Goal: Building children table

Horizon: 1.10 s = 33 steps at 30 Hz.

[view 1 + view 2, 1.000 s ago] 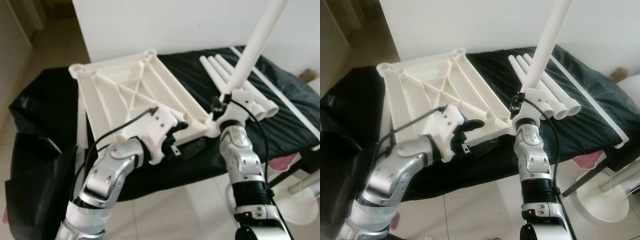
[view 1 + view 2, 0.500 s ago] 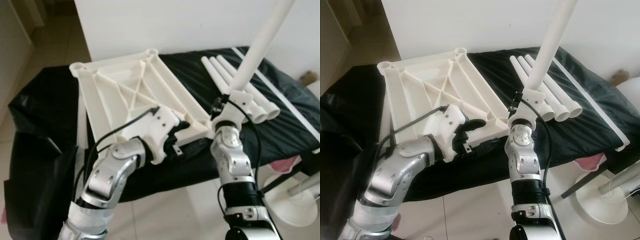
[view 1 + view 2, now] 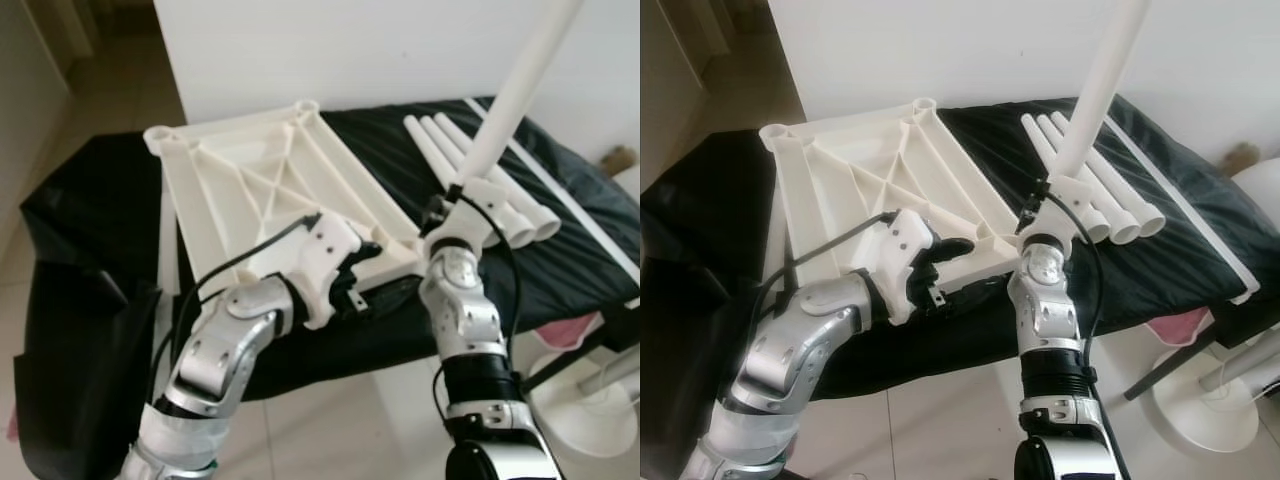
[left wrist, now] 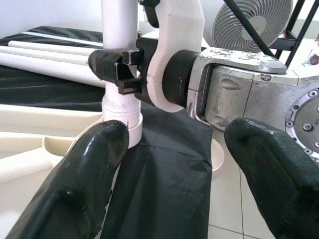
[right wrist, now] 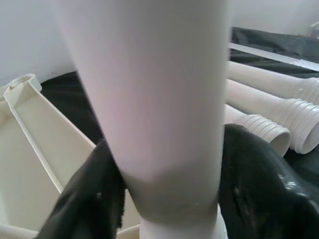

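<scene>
Covering the surface (image 3: 560,270) across the middle of the head views is a black plastic sheet (image 3: 90,200), which droops off the edge at lower left toward a pale tiled floor (image 3: 940,420). A white wall (image 3: 330,50) runs across the top of the frame. At lower right the round white base of a standing fan (image 3: 1210,400) sits on the tiles, and the fan's grey grille shows at upper right of the left wrist view.

Lying upside down in the centre-left of the frame is the cream plastic children's tabletop (image 3: 250,190), its ribs and diagonal braces facing up and round sockets at its corners. Just right of it, upper right of centre, three loose white plastic tube legs (image 3: 1100,190) lie side by side on the sheet, with a thin white strip (image 3: 1180,205) lying beyond them.

The right tool (image 4: 117,69) is clamped on a fourth white plastic leg (image 3: 505,100), which stands nearly upright, leaning slightly, with its ribbed foot seated at the tabletop's near right corner socket. The left tool (image 3: 940,262) hovers at the tabletop's near edge, just left of that corner; its fingers (image 4: 79,174) are spread wide and grip nothing, one of them close beside the leg's foot.
</scene>
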Tool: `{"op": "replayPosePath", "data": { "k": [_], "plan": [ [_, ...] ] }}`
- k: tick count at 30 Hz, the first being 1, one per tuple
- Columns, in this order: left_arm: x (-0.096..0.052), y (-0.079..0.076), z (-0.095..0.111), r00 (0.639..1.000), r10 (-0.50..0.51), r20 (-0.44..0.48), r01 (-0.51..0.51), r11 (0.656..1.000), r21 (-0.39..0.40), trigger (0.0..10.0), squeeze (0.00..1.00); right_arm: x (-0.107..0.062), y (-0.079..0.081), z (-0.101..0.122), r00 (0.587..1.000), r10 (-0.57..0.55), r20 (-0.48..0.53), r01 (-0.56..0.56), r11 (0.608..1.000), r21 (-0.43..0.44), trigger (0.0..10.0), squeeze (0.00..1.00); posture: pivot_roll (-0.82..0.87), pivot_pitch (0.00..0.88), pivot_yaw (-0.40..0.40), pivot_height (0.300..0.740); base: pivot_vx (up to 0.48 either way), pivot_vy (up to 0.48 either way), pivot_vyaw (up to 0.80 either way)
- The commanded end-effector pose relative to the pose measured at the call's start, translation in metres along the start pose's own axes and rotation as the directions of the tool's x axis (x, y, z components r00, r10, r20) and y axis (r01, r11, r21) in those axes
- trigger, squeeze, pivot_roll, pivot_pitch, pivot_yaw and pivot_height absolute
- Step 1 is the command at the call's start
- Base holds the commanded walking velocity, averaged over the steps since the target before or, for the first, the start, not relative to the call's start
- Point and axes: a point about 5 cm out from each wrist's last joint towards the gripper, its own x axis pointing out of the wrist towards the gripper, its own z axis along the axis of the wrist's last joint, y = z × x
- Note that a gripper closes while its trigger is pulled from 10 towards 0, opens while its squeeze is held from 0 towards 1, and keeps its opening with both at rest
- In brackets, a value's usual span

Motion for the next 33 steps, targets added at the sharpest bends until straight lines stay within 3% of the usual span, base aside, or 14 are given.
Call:
{"op": "replayPosePath", "data": {
  "k": [1, 4, 5, 6, 7, 11, 17, 18, 21, 22, 25, 27, 28, 33],
  "plan": [
    [-0.001, 0.002, 0.001, 0.997, 0.082, 0.008, -0.082, 0.997, 0.002, 10.0, 0.0, 0.001, -0.007, 0.002, 1.0, -0.016, 0.021, 0.016, 1.0, 0.006, 10.0, 1.0, 0.0, 0.024, -0.034, 0.74, 0.0, 0.0, 0.0],
    [0.0, 0.002, 0.001, 0.996, 0.085, 0.008, -0.085, 0.996, -0.006, 10.0, 0.0, 0.004, -0.009, 0.006, 0.997, 0.062, 0.043, -0.064, 0.997, 0.038, 10.0, 1.0, 0.0, 0.024, -0.034, 0.74, 0.0, 0.0, 0.0],
    [0.0, 0.001, 0.001, 0.996, 0.088, 0.011, -0.087, 0.996, -0.013, 10.0, 0.0, 0.006, -0.011, 0.01, 0.993, 0.105, 0.056, -0.107, 0.994, 0.03, 10.0, 0.74, -0.01, 0.026, -0.032, 0.74, 0.0, 0.0, 0.0],
    [0.0, 0.001, 0.001, 0.996, 0.089, 0.014, -0.089, 0.996, -0.017, 10.0, 0.0, 0.008, -0.012, 0.011, 0.989, 0.13, 0.064, -0.132, 0.991, 0.022, 10.0, 0.74, -0.01, 0.026, -0.032, 0.74, 0.0, 0.0, 0.0],
    [0.001, 0.0, 0.001, 0.996, 0.089, 0.016, -0.088, 0.996, -0.021, 10.0, 0.0, 0.011, -0.014, 0.013, 0.984, 0.17, 0.06, -0.17, 0.985, -0.007, 10.0, 0.0, -0.01, 0.028, -0.032, 0.74, 0.0, 0.0, 0.0],
    [0.003, -0.002, 0.001, 0.996, 0.084, 0.018, -0.084, 0.996, -0.023, 10.0, 0.0, 0.017, -0.019, 0.013, 0.97, 0.239, 0.038, -0.237, 0.97, -0.055, 10.0, 0.0, -0.01, 0.028, -0.031, 0.74, 0.0, 0.0, 0.0],
    [0.003, -0.002, 0.003, 0.996, 0.082, 0.02, -0.081, 0.996, -0.022, 10.0, 0.0, 0.026, -0.031, 0.01, 0.91, 0.412, -0.034, -0.413, 0.901, -0.13, 10.0, 0.0, -0.01, 0.04, -0.03, 0.74, 0.0, 0.0, 0.0],
    [0.002, 0.0, 0.003, 0.996, 0.085, 0.02, -0.085, 0.996, -0.021, 10.0, 0.0, 0.029, -0.039, 0.007, 0.881, 0.467, -0.075, -0.473, 0.864, -0.174, 10.0, 0.0, -0.01, 0.044, -0.026, 0.74, 0.0, 0.0, 0.0],
    [0.002, 0.0, 0.003, 0.996, 0.087, 0.02, -0.086, 0.996, -0.02, 10.0, 0.0, 0.03, -0.042, 0.006, 0.873, 0.48, -0.084, -0.487, 0.854, -0.184, 10.0, 0.0, -0.01, 0.044, -0.026, 0.74, 0.0, 0.0, 0.0],
    [0.002, 0.001, 0.004, 0.996, 0.09, 0.02, -0.09, 0.996, -0.022, 10.0, 0.0, 0.032, -0.047, 0.006, 0.835, 0.54, -0.104, -0.549, 0.808, -0.216, 10.0, 0.0, -0.01, 0.047, -0.022, 0.74, 0.0, 0.0, 0.0],
    [0.002, 0.001, 0.004, 0.996, 0.092, 0.021, -0.092, 0.996, -0.023, 10.0, 0.0, 0.032, -0.048, 0.005, 0.809, 0.576, -0.119, -0.587, 0.776, -0.231, 10.0, 0.0, -0.01, 0.048, -0.02, 0.74, 0.0, 0.0, 0.0],
    [0.003, 0.001, 0.005, 0.995, 0.094, 0.023, -0.093, 0.995, -0.026, 10.0, 0.0, 0.032, -0.048, 0.005, 0.742, 0.653, -0.152, -0.667, 0.699, -0.257, 10.0, 0.0, -0.01, 0.048, -0.017, 0.74, 0.0, 0.0, 0.0],
    [0.003, 0.001, 0.005, 0.995, 0.094, 0.023, -0.093, 0.995, -0.026, 10.0, 0.0, 0.032, -0.048, 0.005, 0.742, 0.653, -0.152, -0.667, 0.699, -0.257, 10.0, 0.0, -0.01, 0.048, -0.017, 0.74, 0.0, 0.0, 0.0],
    [0.005, -0.002, 0.004, 0.997, 0.075, 0.02, -0.075, 0.997, -0.031, 10.0, 0.0, 0.036, -0.046, 0.006, 0.651, 0.731, -0.204, -0.753, 0.589, -0.294, 10.0, 0.0, -0.01, 0.049, -0.011, 0.74, 0.0, 0.0, 0.0]
  ]
}}
